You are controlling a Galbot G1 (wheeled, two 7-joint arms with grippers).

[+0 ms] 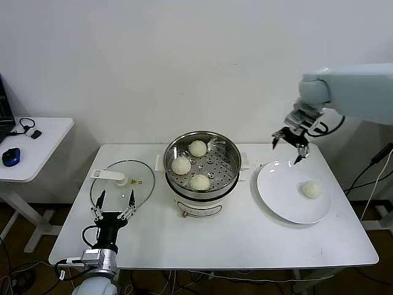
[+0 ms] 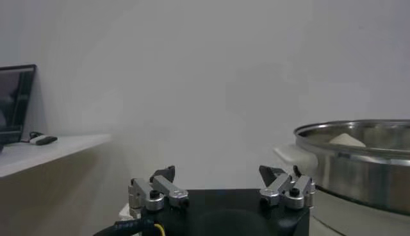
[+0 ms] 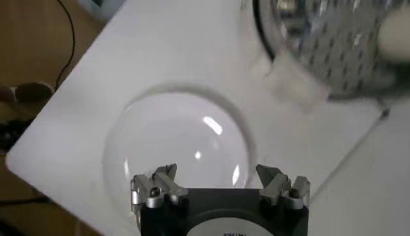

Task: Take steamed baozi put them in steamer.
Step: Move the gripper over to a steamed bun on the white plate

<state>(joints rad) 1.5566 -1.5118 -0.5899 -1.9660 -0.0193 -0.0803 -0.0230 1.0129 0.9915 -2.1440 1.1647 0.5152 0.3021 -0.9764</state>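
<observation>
The steel steamer [image 1: 228, 150] stands at mid table with three baozi on its perforated tray: one at the back [image 1: 198, 148], one at the left [image 1: 181, 165], one at the front [image 1: 200, 182]. A fourth baozi [image 1: 312, 189] lies on the white plate [image 1: 279, 190] at the right. My right gripper [image 1: 290, 146] is open and empty, raised above the plate's far left edge. The right wrist view shows the plate [image 3: 173, 138] below the gripper [image 3: 218, 178] and the steamer [image 3: 333, 48]. My left gripper [image 1: 114, 203] is open and idle near the table's front left, also seen in its wrist view [image 2: 218, 179].
A glass lid [image 1: 138, 175] with a white handle [image 1: 109, 175] lies flat left of the steamer. A side table [image 1: 43, 144] with a blue mouse [image 1: 10, 157] stands at far left. The steamer's rim [image 2: 359, 138] shows in the left wrist view.
</observation>
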